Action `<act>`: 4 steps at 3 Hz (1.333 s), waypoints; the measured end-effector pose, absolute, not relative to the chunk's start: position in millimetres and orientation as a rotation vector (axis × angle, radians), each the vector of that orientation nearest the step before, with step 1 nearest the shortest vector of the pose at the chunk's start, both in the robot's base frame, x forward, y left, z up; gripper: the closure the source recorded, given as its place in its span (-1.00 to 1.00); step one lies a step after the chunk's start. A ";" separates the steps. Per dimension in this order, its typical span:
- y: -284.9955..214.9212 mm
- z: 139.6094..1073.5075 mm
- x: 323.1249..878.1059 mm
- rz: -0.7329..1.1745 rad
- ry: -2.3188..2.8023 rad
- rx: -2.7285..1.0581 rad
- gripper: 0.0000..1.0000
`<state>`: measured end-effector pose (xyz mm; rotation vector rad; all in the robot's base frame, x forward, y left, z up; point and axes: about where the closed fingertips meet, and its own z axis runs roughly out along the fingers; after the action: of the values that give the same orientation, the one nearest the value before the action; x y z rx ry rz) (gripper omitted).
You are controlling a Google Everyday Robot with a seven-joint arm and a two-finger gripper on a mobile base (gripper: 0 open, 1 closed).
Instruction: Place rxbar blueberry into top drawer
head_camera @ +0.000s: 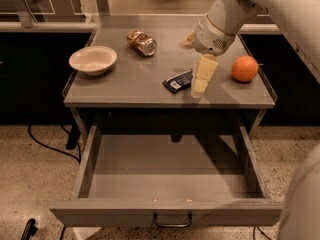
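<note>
The rxbar blueberry (178,81), a dark navy wrapper with a white patch, lies flat on the grey table top (125,86) near its front edge, right of centre. My gripper (199,86) hangs from the white arm directly to the right of the bar, its tip still well above the table and the bar's right end. It holds nothing that I can see. The top drawer (125,184) is pulled fully out below the table, with its dark handle (172,220) at the front centre. Its inside is bare.
An orange (245,68) sits to the right of the gripper. A shiny gold-brown can (142,41) lies at the back centre. A cream bowl (93,60) stands at the left. Cables lie on the speckled floor at the left.
</note>
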<state>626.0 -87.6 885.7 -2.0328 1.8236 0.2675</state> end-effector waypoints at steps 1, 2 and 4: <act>-68.0 872.3 638.5 0.332 1.800 -2.071 -1.00; -67.2 871.5 639.5 0.334 1.799 -2.071 -1.00; -87.1 847.4 647.0 0.335 1.831 -2.036 -1.00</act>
<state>647.0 -87.1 847.4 -2.0356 1.8305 0.3346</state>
